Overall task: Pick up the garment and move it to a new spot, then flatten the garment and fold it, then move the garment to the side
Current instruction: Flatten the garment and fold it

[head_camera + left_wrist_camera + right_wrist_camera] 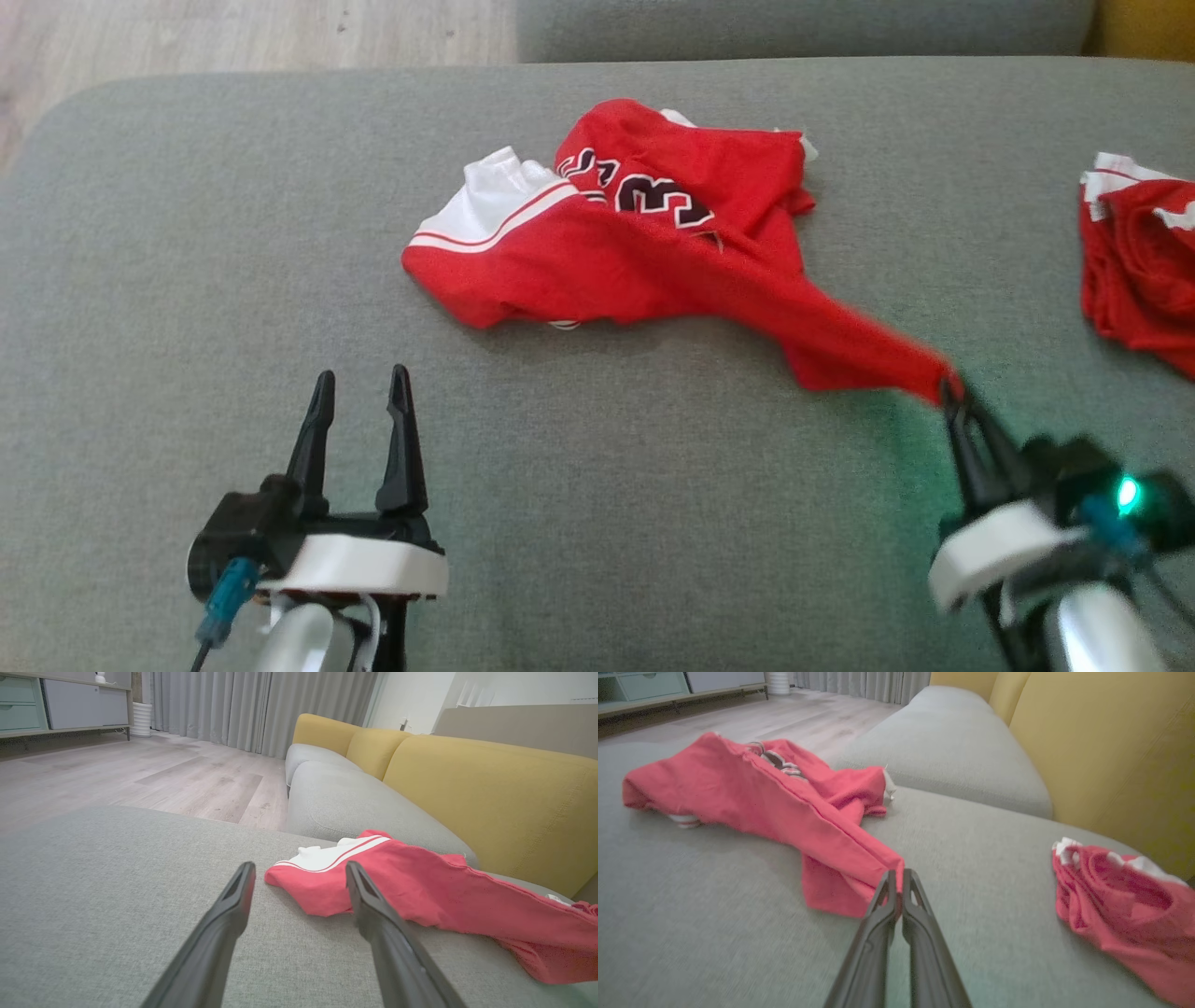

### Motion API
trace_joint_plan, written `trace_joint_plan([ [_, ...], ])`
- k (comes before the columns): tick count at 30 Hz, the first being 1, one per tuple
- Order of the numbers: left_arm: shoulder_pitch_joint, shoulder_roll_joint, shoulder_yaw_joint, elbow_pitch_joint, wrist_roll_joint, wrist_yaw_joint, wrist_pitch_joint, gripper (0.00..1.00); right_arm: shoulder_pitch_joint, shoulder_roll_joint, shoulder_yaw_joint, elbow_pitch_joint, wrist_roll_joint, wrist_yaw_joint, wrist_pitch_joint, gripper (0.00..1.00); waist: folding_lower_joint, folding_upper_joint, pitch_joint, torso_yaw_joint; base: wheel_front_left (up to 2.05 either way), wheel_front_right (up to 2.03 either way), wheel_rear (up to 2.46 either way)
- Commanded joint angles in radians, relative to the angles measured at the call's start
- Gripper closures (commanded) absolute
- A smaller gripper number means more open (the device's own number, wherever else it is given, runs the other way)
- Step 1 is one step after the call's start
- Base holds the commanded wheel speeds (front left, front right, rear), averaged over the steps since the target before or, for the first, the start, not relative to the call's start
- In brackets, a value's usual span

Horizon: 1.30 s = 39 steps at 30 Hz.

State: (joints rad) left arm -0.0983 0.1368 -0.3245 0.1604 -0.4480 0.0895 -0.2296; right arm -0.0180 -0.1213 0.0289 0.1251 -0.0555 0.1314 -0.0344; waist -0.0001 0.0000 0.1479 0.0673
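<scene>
- Pinching one corner of the red basketball jersey (607, 261), the right end effector (950, 392) is seen with its fingers pressed together on the cloth, low over the grey sofa seat (187, 280).
- From that pinch the fabric is drawn into a narrow, stretched tongue. The bulk of the jersey lies crumpled on the seat, ahead of the right end effector and to its left. A corner grip is judged to have been chosen so that the garment can be dragged out long rather than lifted as a bundle.
- The left end effector (359, 383) is held spread and empty, apart from the cloth. The white-trimmed edge of the jersey lies just ahead of its fingertips and slightly to their right. It is judged to be placed there so that a second corner can be taken when flattening is begun.
- A second red garment (1139, 261) is seen crumpled to the right of the right end effector, well apart from the jersey. It is judged to be no part of the step in hand.
- The move to a new spot is judged to be the step in hand; flattening and folding are not yet done.
</scene>
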Motion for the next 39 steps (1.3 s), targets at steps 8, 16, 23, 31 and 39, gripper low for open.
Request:
trace_joint_plan([
  [8,-0.015,0.026,0.042,-0.034,-0.012,0.009,-0.003,0.0,0.078,0.016,0.08,-0.004,0.008,-0.001,-0.012,0.78,0.0001,0.0,-0.007,-0.022,0.0,0.0,0.0],
  [16,-0.011,0.034,0.05,-0.027,-0.021,0.013,-0.006,0.0,0.074,-0.008,0.125,0.022,0.062,-0.001,-0.039,0.0,0.0001,0.0,-0.021,-0.022,0.0,0.0,0.0],
  [23,-0.025,0.048,0.053,-0.031,-0.021,0.016,0.004,0.0,0.045,-0.012,0.084,-0.059,0.089,-0.001,-0.044,0.0,0.0001,0.0,-0.025,-0.013,0.0,0.0,0.0],
  [31,-0.317,0.124,0.051,-0.015,-0.011,-0.035,0.168,0.0,-0.044,0.008,0.059,-0.154,0.069,-0.001,-0.012,0.0,0.0001,0.0,0.068,-0.021,0.0,0.0,0.0],
  [39,-0.682,0.253,0.05,0.111,-0.056,-0.122,0.534,0.0,-0.203,-0.007,0.127,-0.171,0.071,-0.001,-0.013,0.0,0.0001,0.0,0.212,-0.115,0.0,0.0,0.0],
])
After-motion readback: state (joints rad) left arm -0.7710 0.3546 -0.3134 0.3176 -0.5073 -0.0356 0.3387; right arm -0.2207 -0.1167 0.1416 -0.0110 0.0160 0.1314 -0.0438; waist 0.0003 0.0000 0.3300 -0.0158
